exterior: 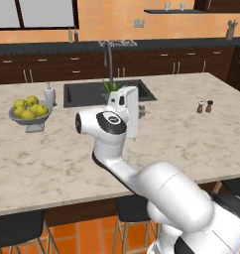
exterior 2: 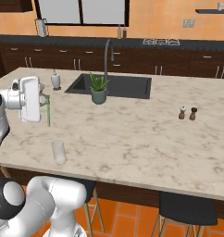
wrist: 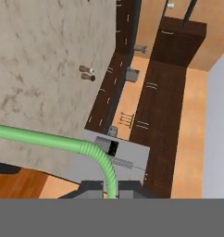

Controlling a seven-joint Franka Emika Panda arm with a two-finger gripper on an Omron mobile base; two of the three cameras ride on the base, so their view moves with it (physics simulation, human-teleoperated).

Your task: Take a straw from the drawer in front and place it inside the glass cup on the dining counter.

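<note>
Right base view, left to right: the gripper (exterior 2: 43,98) points sideways over the surface (exterior 2: 132,134), jaws pinching the straw (exterior 2: 48,114), which hangs down from them, its lower end above the marble. The cup (exterior 2: 59,151) stands upright below and just right of the jaws, apart from the straw. Beyond the jaws stands a soap bottle (exterior 2: 55,80); right of them a potted plant (exterior 2: 98,89) beside the sink (exterior 2: 111,86); far right, 2 shakers (exterior 2: 187,113). Hand view: the straw (wrist: 49,141) bends at the jaws.
</note>
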